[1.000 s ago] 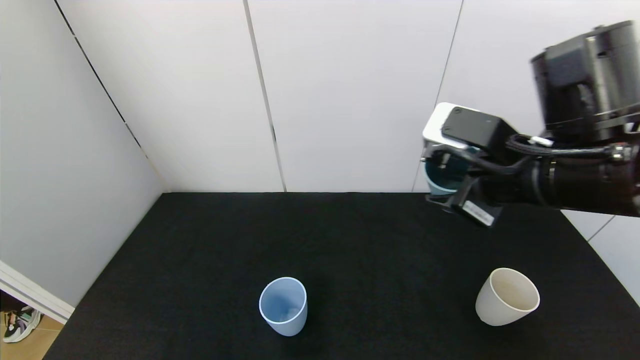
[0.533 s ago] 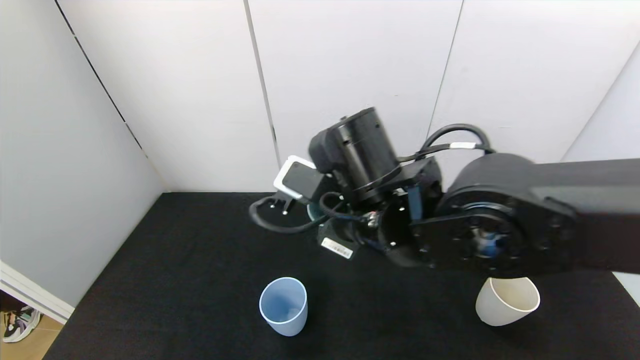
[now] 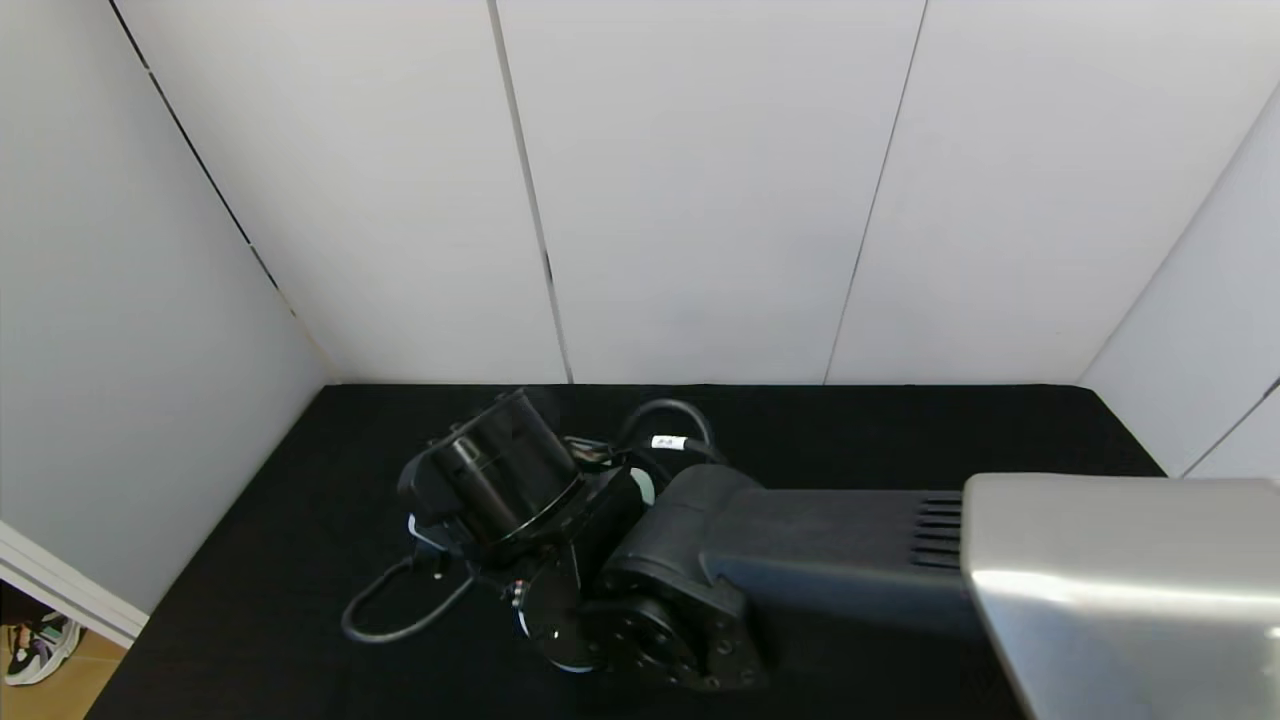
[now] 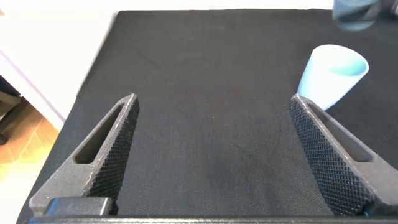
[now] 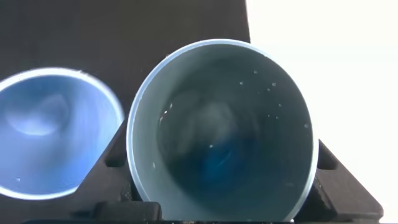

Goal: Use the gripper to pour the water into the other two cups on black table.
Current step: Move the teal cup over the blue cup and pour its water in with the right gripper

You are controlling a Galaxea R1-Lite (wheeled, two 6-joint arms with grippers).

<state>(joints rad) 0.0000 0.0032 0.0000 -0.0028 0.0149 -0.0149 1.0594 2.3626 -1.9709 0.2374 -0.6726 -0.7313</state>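
Note:
My right gripper (image 5: pixel 221 165) is shut on a teal-green cup (image 5: pixel 221 124), one finger on each side of it. Faint glints of water (image 5: pixel 217 140) and droplets show inside. The light blue cup (image 5: pixel 50 130) stands right beside it, a little lower, mouth open upward. In the head view my right wrist (image 3: pixel 490 485) hangs low over the black table (image 3: pixel 900 430) and covers the light blue cup except a sliver of rim (image 3: pixel 572 666). The beige cup is hidden behind the silver arm casing (image 3: pixel 1120 590). My left gripper (image 4: pixel 212 102) is open and empty, well above the table, with the light blue cup (image 4: pixel 333 74) ahead of it.
White wall panels (image 3: pixel 700 200) close the table's far edge and both sides. A strip of floor with a shoe (image 3: pixel 40 650) shows past the table's left edge. My right arm lies across the middle and right of the table.
My right arm has swung left and down across the table with the teal-green cup. It now sits over the light blue cup and hides both cups in the head view.

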